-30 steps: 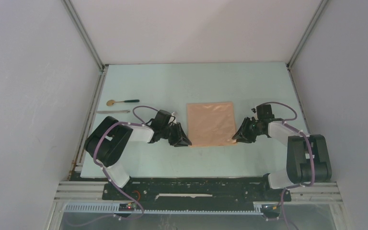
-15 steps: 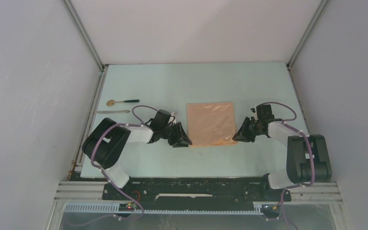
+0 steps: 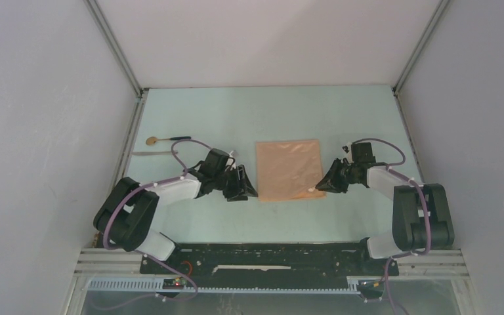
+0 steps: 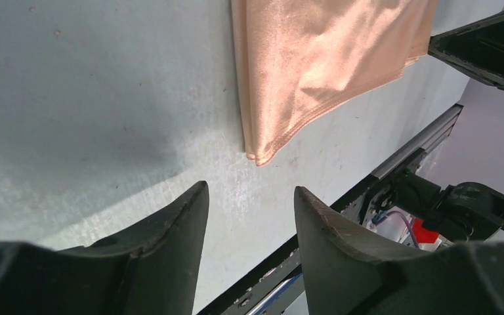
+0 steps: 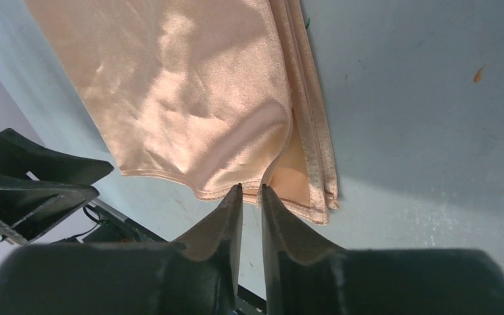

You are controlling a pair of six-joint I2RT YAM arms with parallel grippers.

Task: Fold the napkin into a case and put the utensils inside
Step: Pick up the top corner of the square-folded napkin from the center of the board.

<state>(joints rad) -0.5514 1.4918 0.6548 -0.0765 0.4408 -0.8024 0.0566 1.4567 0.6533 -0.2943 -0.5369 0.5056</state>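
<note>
right corner pinched, left lined up
i have the right gripper [image 5: 250,188] nipping the napkin [image 3: 287,169]'s top layer for folding; left gripper [image 4: 249,190] spread, empty, facing its corner.

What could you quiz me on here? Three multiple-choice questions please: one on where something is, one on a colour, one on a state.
1. Where do the utensils lie?
A. on the table, left of the napkin
B. on the napkin
C. in the right fingers
2. What colour is the napkin?
A. blue
B. peach
C. white
3. How are the left fingers?
A. clamped on the spoon
B. gripping cloth
C. open, empty
1 A: both lie near the table's left edge. 2 B: the cloth shows peach. 3 C: bare table shows between them.
</note>
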